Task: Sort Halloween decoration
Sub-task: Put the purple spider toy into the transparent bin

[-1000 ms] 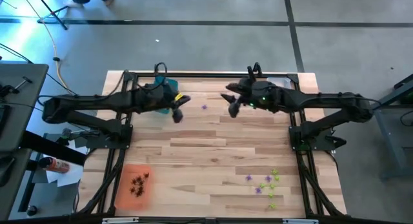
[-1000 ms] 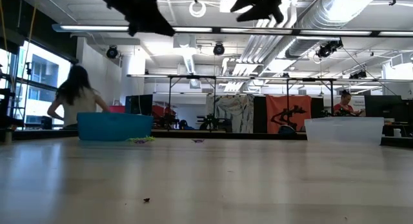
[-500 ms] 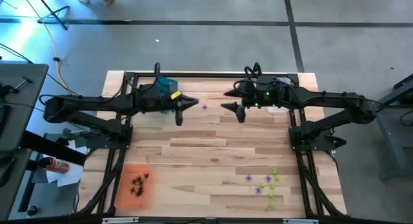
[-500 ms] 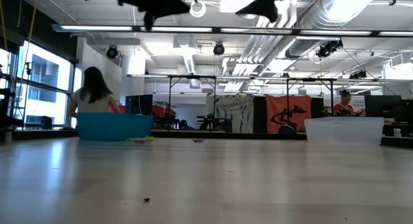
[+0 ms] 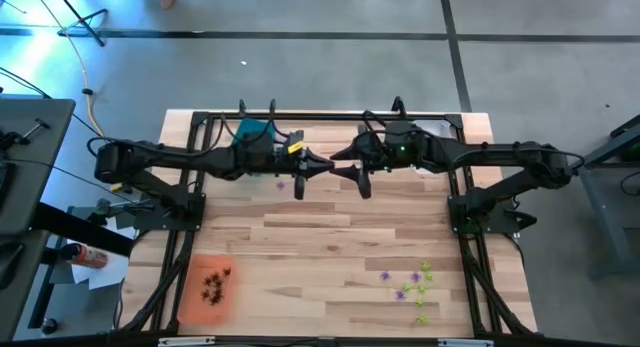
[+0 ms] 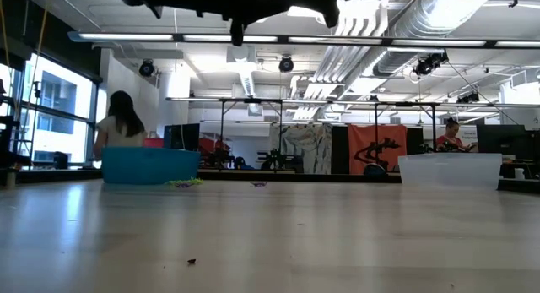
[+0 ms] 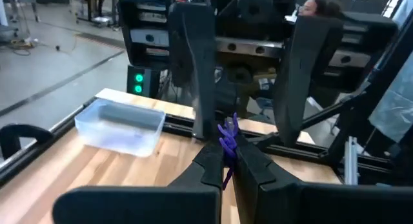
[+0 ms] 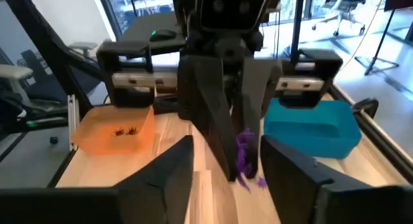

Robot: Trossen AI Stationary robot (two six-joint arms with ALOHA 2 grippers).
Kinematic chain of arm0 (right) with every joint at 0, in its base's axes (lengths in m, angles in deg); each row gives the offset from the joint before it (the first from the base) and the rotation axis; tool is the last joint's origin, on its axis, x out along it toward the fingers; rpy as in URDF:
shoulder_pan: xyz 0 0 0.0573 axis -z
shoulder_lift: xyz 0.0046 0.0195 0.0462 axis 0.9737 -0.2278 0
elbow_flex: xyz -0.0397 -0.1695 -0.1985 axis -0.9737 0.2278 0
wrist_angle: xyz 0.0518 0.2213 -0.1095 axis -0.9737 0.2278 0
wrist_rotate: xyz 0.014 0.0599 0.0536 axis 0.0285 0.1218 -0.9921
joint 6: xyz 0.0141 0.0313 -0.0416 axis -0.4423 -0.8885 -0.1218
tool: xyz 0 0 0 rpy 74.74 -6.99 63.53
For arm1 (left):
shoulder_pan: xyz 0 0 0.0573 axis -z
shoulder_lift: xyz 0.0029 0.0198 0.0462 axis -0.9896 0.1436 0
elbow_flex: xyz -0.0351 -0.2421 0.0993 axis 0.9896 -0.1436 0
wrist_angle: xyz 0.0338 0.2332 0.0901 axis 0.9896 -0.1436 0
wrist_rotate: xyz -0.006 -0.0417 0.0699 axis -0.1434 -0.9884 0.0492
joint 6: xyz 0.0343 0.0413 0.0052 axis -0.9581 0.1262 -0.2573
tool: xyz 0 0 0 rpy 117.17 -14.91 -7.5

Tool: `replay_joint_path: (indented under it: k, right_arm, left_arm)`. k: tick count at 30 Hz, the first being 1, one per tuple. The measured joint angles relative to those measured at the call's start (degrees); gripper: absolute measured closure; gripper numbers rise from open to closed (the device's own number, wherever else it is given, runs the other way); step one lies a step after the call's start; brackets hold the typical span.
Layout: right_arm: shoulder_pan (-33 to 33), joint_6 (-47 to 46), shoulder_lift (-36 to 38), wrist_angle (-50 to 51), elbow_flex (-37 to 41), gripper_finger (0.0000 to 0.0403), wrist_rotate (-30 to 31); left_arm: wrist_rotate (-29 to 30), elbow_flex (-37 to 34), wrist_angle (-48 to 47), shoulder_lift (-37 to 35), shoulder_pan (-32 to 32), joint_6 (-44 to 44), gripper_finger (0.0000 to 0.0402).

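My left gripper [image 5: 323, 168] is above the middle of the table's far half, shut on a tiny purple spiky trinket [image 7: 227, 136]. The trinket also shows in the right wrist view [image 8: 245, 152]. My right gripper [image 5: 347, 173] faces it, open. Its two fingers [image 7: 193, 69] stand on either side of the trinket and of my left fingertips, without touching them. More purple and lime green trinkets [image 5: 412, 284] lie on the table at the near right. Dark trinkets [image 5: 215, 284] lie in the orange tray [image 5: 195, 302]. My left gripper pinches the purple trinket [image 7: 226, 143] between its two fingertips [image 7: 210, 161]. The fingers lie about level and point toward the table's right. The trinket sticks out beyond the tips and is lifted well clear of the table.
A teal tray [image 5: 252, 130] stands at the far left and a clear tray [image 7: 119, 124] at the far right. A small purple trinket [image 6: 259, 184] and a green one [image 6: 184, 183] lie on the table near the teal tray. A person [image 6: 118, 128] stands beyond the table.
My left gripper has gone toward the table's right edge, my right gripper toward the left edge, so the two now meet tip to tip above the table's middle. My right gripper's open fingers have come around my left fingertips.
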Motion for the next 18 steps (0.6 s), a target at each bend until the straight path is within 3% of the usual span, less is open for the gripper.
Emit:
replay_joint_path:
  k: [9,18]
  right_arm:
    - [0.0,-0.4,-0.1,-0.7,0.0,0.031,1.2]
    - [0.0,2.0,-0.1,-0.7,0.0,0.0325,1.5]
  left_arm:
    - [-0.8,0.2,-0.3,-0.8,0.0,-1.7,0.0401]
    - [1.4,0.2,-2.8,-2.1,0.0,-3.6,0.0401]
